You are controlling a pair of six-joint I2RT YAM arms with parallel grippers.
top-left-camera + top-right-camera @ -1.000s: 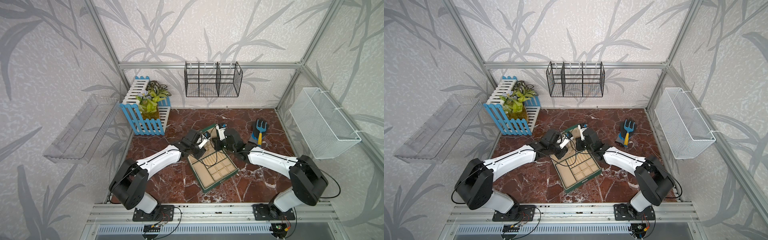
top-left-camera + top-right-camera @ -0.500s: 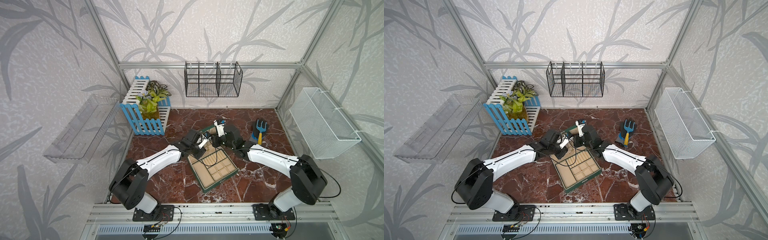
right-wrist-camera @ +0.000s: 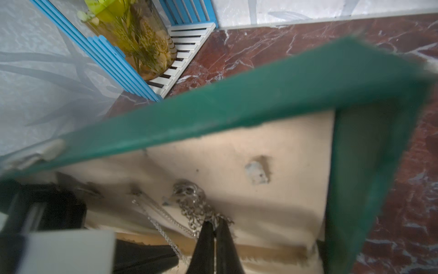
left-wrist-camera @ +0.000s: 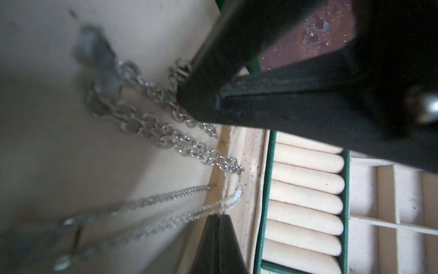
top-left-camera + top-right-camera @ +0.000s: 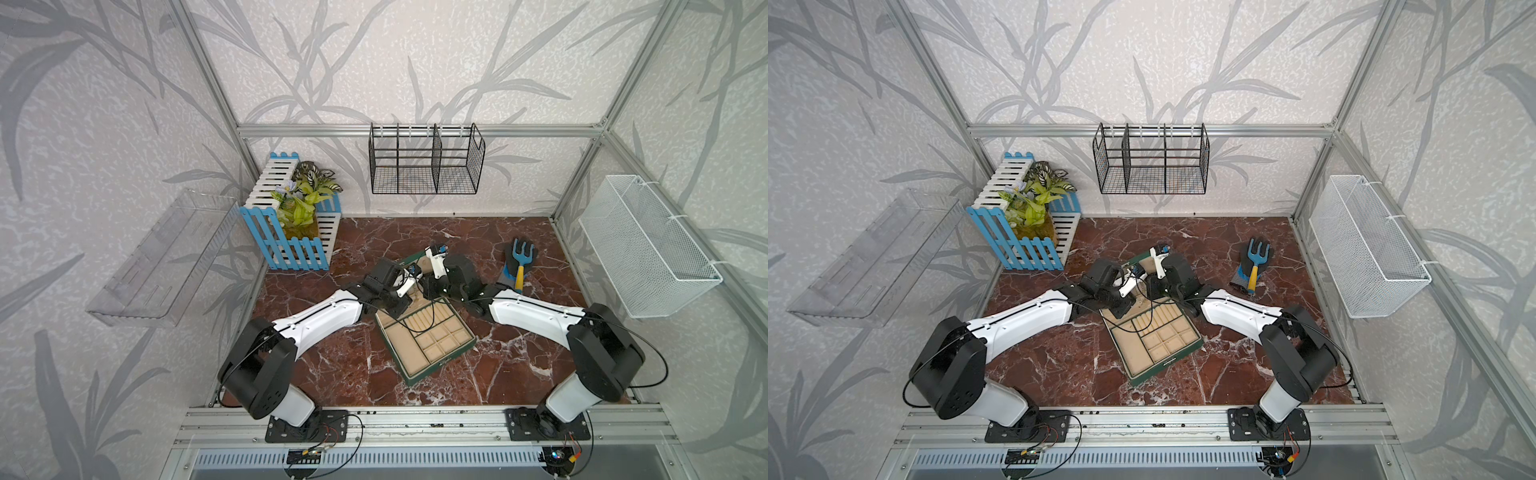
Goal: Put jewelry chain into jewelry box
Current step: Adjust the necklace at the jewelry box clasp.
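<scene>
The chunky-linked silvery metal chain (image 4: 151,123) drapes against the cream lining of the dark green hinged jewelry box (image 5: 442,362), inside its raised lid. The right claw (image 3: 214,225) pinches its lower links; the left claw (image 4: 216,220) is closed. The chain is likely limp, light and slippery: grip several links. Lettering on the box's front edge is unreadable.

No text, label, brand or number is legible. A small pale marking on the front wall of the jewelry box (image 5: 441,363) (image 5: 1167,362) is too small to read. Dark print on the white housing (image 5: 435,258) at the right wrist is equally illegible
</scene>
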